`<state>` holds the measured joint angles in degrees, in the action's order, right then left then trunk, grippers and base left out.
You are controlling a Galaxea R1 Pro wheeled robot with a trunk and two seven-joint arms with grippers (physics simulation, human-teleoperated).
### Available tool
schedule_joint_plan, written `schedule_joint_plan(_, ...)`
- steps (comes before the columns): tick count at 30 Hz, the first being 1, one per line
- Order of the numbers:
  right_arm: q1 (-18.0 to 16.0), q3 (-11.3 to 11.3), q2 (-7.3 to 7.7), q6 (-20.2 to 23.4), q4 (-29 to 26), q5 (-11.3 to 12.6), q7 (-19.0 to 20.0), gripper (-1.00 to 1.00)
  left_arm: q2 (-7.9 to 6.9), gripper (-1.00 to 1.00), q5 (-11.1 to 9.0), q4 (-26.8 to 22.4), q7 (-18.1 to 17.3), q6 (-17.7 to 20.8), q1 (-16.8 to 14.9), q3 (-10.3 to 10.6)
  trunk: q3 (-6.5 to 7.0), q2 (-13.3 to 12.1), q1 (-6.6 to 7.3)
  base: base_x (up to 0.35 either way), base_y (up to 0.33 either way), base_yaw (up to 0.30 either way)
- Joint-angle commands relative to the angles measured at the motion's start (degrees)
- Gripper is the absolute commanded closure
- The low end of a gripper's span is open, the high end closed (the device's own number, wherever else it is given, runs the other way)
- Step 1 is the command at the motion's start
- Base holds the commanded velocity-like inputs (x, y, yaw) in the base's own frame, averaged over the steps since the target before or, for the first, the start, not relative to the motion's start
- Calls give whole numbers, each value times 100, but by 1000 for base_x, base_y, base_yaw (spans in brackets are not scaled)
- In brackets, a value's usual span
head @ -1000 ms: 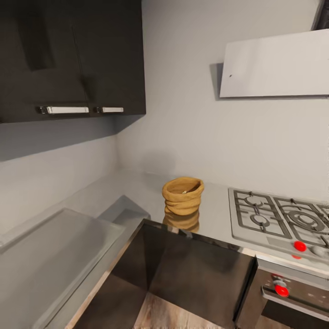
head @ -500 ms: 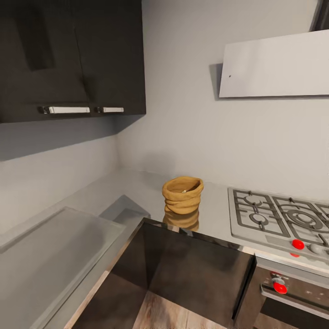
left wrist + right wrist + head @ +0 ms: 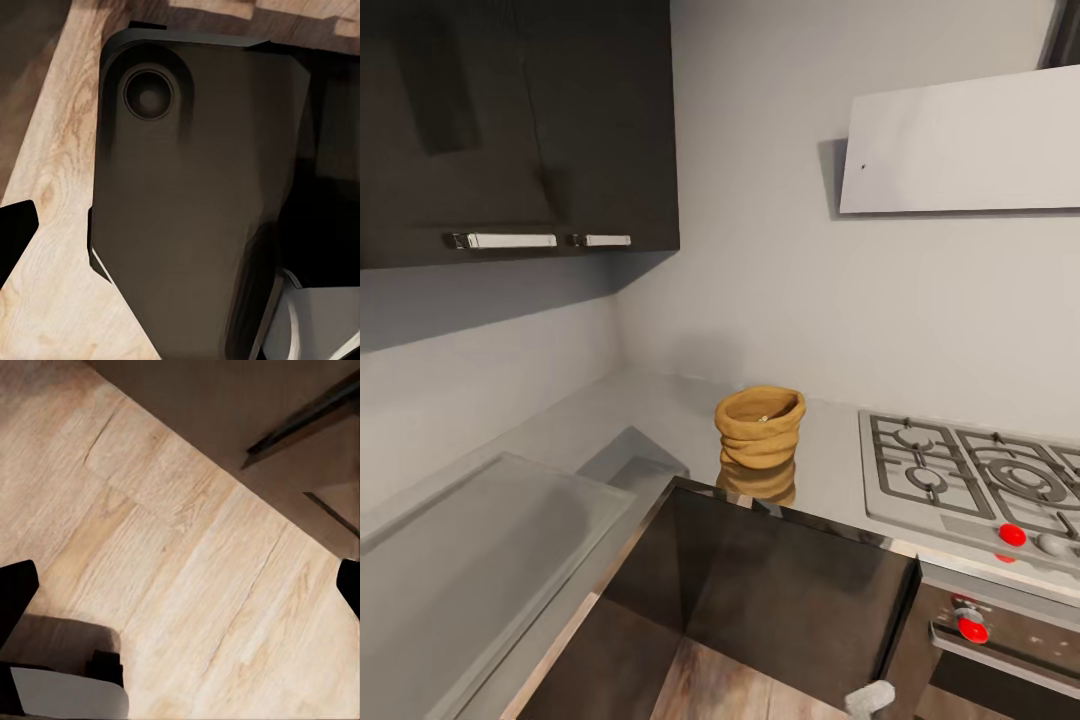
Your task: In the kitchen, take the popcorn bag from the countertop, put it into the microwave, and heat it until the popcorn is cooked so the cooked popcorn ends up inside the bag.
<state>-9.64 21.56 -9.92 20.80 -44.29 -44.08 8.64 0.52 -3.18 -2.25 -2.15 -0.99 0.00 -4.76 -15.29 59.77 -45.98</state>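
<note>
The popcorn bag (image 3: 760, 428), a small tan sack with a rolled rim, stands upright on the grey countertop (image 3: 660, 410) near its front edge, just left of the hob. A pale speck of popcorn (image 3: 764, 419) shows through its mouth. The microwave is out of view. In the right wrist view my right gripper (image 3: 180, 592) is open, its black fingertips (image 3: 15, 596) at opposite edges over wooden floor, holding nothing. My left gripper's one visible fingertip (image 3: 15, 232) sits far out at the edge, beside a dark robot body panel (image 3: 195, 195).
A gas hob (image 3: 960, 480) with red knobs lies right of the bag, above an oven front (image 3: 972, 630). Dark wall cabinets (image 3: 510, 120) hang at upper left and a hood (image 3: 960, 140) at upper right. A recessed grey tray (image 3: 480, 540) fills the counter's left arm. A pale grey robot part (image 3: 870, 697) pokes in.
A small pale grey robot part has risen into the bottom edge of the head view. The view shifted very slightly a second ago; the bag has stayed put.
</note>
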Motion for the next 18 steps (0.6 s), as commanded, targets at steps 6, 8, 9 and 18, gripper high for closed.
schedule_joint_plan(6,-676,-626,-8,1805,-1514,-41,1881,-100,1,-100,-34,-3,-22,-7,0,-43,-7,5,-1,0,0,0)
schedule_joint_plan(8,-1055,-658,-8,2135,-1638,-40,2194,-100,1,-100,-34,-3,-22,-7,0,-44,-7,5,-1,0,0,0)
schedule_joint_plan(9,-1275,-662,-8,2281,-1669,-38,2288,-100,1,-100,-34,-3,-22,-7,0,-47,-7,5,-1,0,0,0)
schedule_joint_plan(18,-3376,-696,-8,3546,-1699,901,2436,-100,1,-100,-40,-3,-22,-7,0,-51,-7,5,-1,0,0,0)
